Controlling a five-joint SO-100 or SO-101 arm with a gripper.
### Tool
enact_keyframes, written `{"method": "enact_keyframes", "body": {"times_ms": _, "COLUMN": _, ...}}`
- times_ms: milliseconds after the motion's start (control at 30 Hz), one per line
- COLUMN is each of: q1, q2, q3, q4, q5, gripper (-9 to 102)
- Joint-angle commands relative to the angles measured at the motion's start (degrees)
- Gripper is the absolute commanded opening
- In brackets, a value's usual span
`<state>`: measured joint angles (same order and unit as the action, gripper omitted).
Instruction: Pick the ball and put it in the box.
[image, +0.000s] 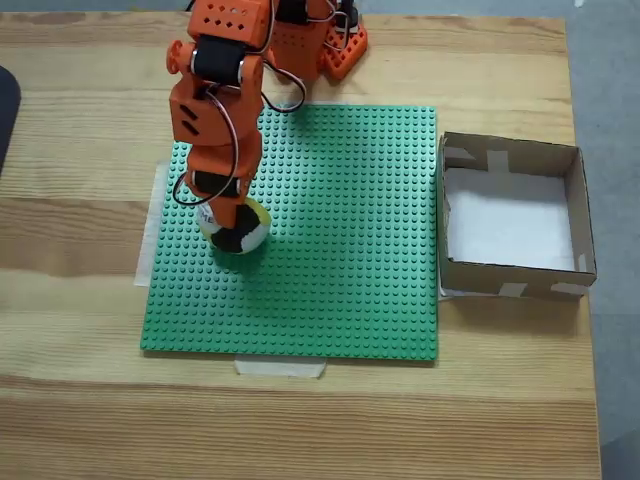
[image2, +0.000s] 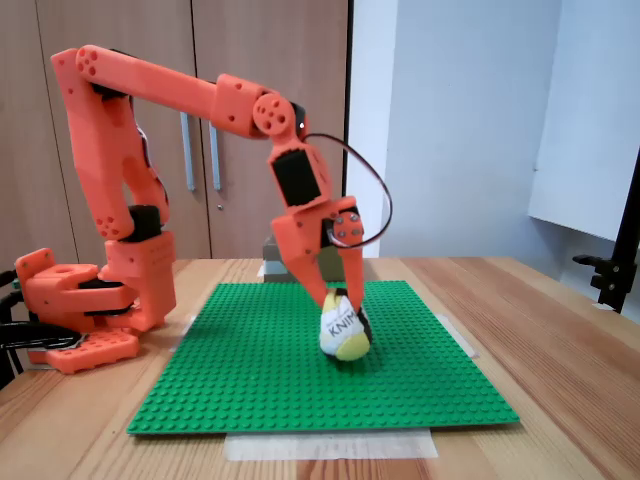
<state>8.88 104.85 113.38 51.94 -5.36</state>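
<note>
- Small soft yellow/black/white ball (image2: 343, 327) sits on green studded baseplate (image: 340, 250), not lifted yet.
- Orange end effector (image2: 337, 296) down over it, fingers straddling ball; firm clamp? can't tell.
- Left: lift, carry to shallow brown cardboard box (image: 578, 210) w/ white floor, drop.

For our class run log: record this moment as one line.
gripper: around ball | ball: on green baseplate | box: empty

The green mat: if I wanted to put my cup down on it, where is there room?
The mat is bare between the ball and the edge beside the box, and along the edge nearest the tape strip. It is crowded where the claw grips the ball, back toward the arm's base.
</note>
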Motion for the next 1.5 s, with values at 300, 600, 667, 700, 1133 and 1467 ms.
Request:
{"method": "enact_keyframes", "body": {"times_ms": 300, "q1": -4.13, "q2": 1.32, "q3": -9.05, "q4": 0.79, "q5": 1.93, "gripper": -1}}
{"method": "enact_keyframes", "body": {"times_ms": 600, "q1": -9.67, "q2": 1.32, "q3": -15.64, "q4": 2.55, "q5": 3.16, "gripper": -1}}
{"method": "enact_keyframes", "body": {"times_ms": 667, "q1": -11.34, "q2": 1.32, "q3": -17.23, "q4": 3.08, "q5": 3.43, "gripper": -1}}
{"method": "enact_keyframes", "body": {"times_ms": 700, "q1": -12.13, "q2": 1.32, "q3": -18.02, "q4": 3.34, "q5": 3.69, "gripper": -1}}
{"method": "enact_keyframes", "body": {"times_ms": 1133, "q1": -24.96, "q2": 1.32, "q3": -26.37, "q4": 7.21, "q5": 6.86, "gripper": -1}}
{"method": "enact_keyframes", "body": {"times_ms": 1467, "q1": -34.1, "q2": 1.32, "q3": -29.62, "q4": 7.91, "q5": 7.65, "gripper": -1}}
